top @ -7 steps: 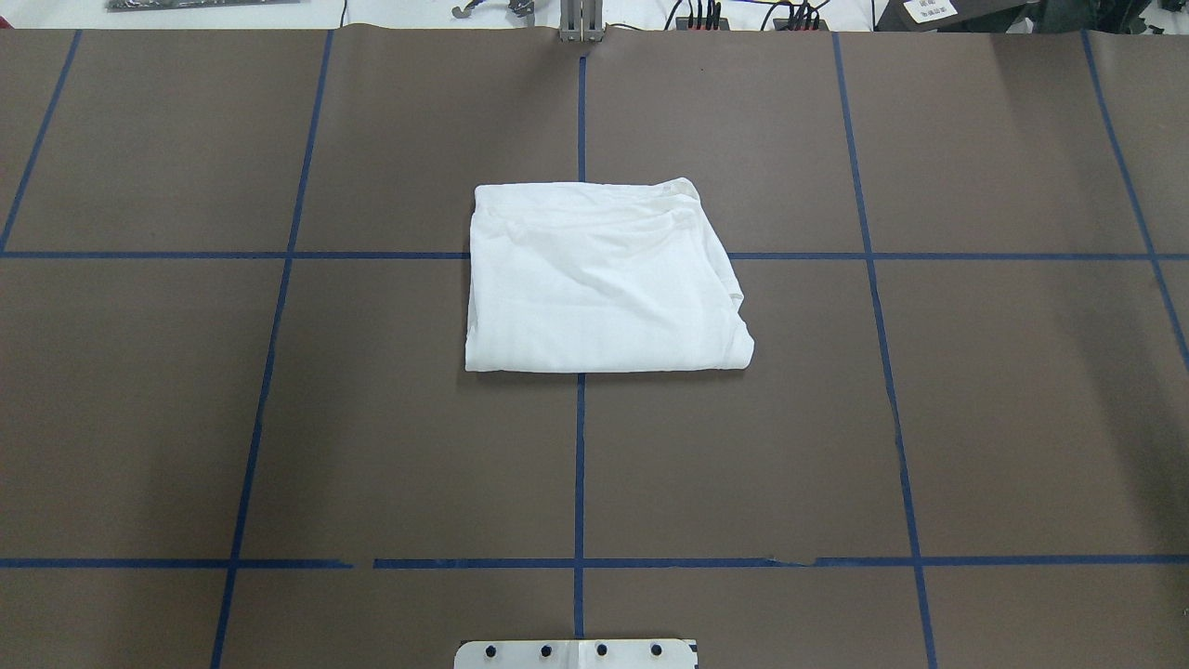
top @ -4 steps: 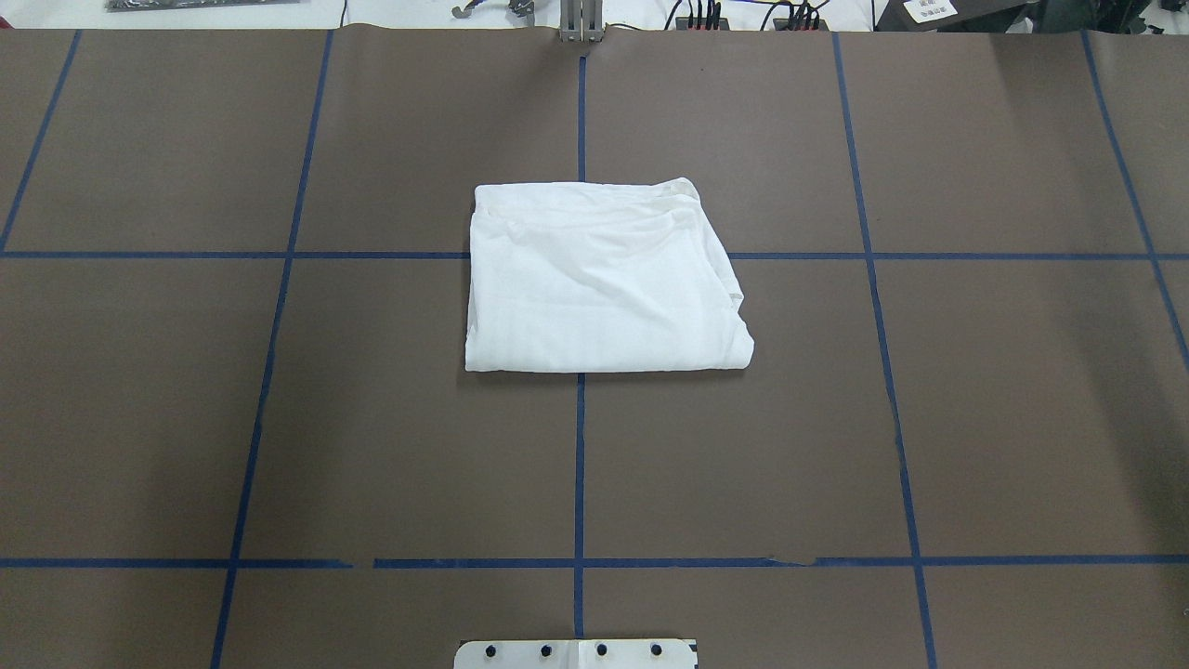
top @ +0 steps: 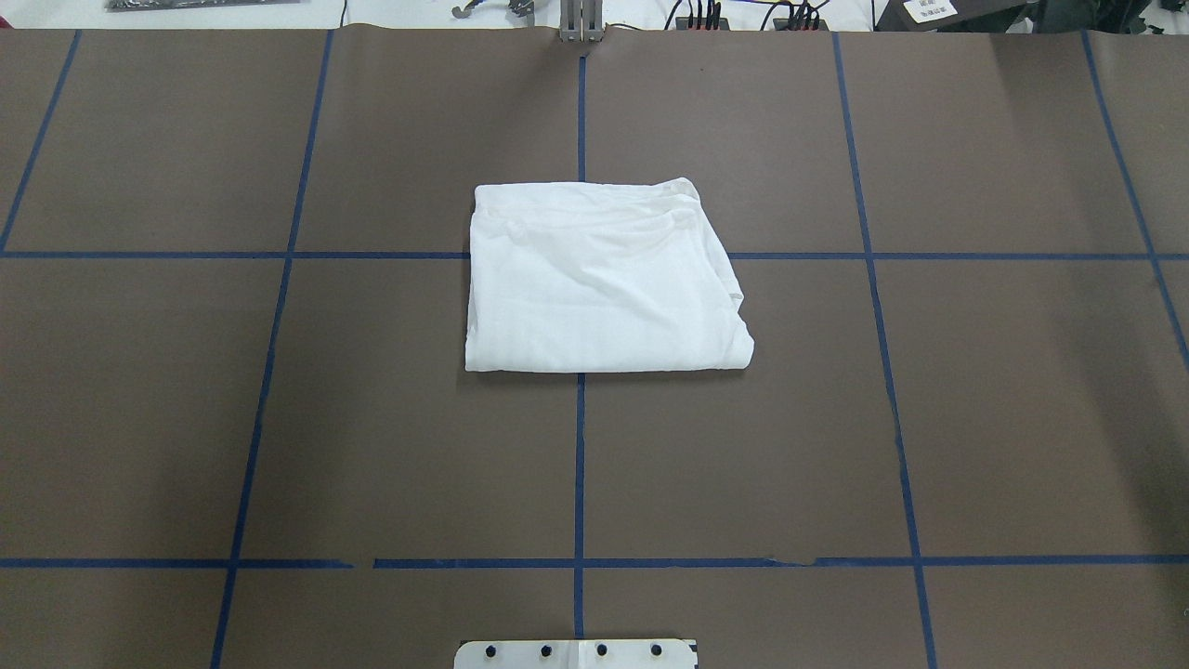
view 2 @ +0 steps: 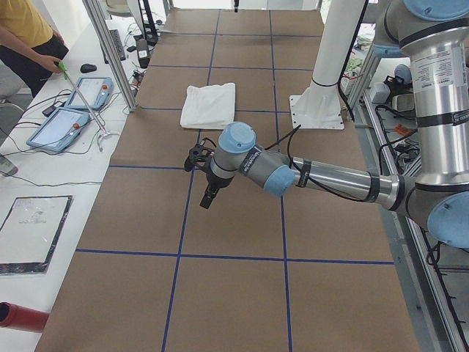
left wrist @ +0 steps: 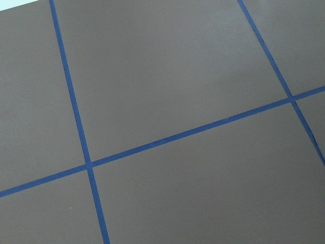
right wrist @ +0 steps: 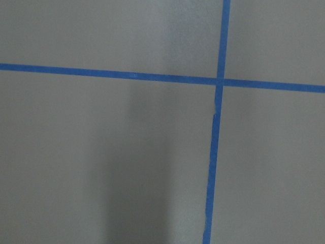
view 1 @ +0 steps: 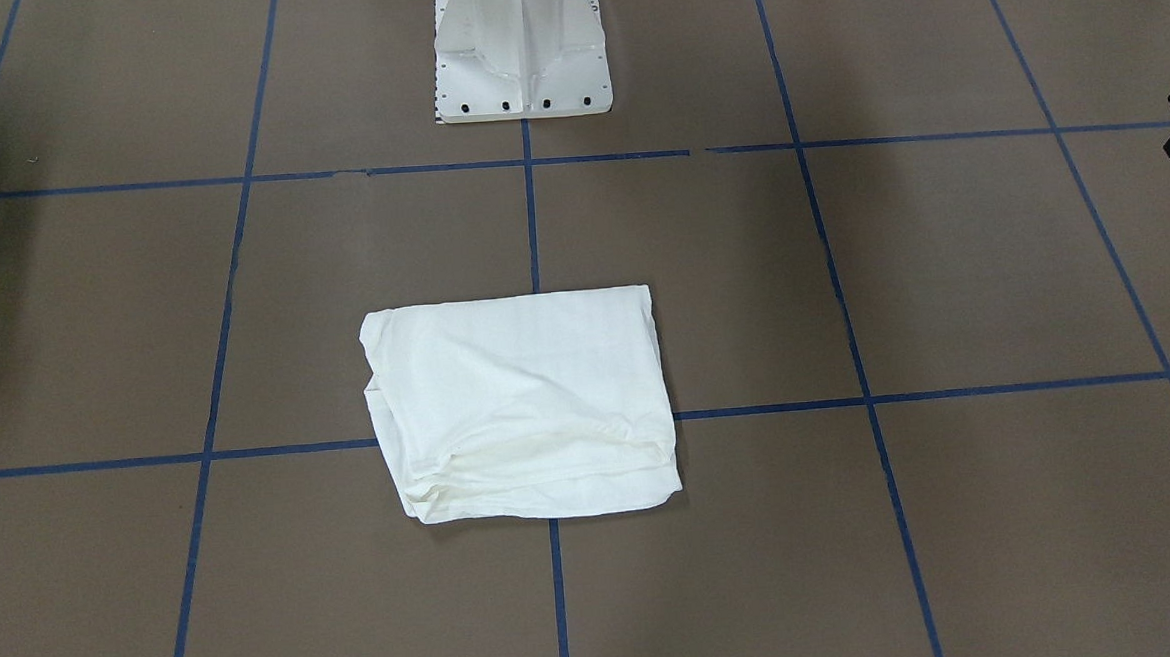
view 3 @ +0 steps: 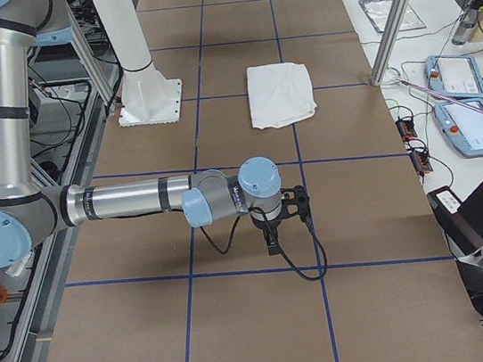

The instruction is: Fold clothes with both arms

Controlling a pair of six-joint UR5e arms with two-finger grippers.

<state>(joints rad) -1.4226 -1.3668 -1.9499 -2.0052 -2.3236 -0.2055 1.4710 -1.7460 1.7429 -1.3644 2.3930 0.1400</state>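
Pedestal: white flared pedestal base stood bolted at the robot's edge of the brown matte table covering; cut off by the frame's bottom in the overhead view.
Left claw: black two-finger left gripper hung over bare covering at the table's left end, well apart from the cloth; clipped by the frame edge in the front-facing view; empty; released or clenched could not be told.
Right claw: black two-finger right gripper pointed down over bare covering at the right end; seen from the side alone, so grip could not be told.
Wrist views: showed the covering crossed by blue tape lines.
Clothes: white cotton T-shirt lay folded into a rough rectangle at the table's middle, over a crossing of tape lines, touched by neither arm; layered edges faced away from the robot.
Hidden: inner layers of the fold, tucked out of sight.
Writing: white label on a dark object beyond the far edge carried print too small to read.
Bench: two blue-grey teach pendants lay with cables on the white bench past the far edge.
Person: stood by the bench in a yellow top, cut off by the frame, holding a thin rod.
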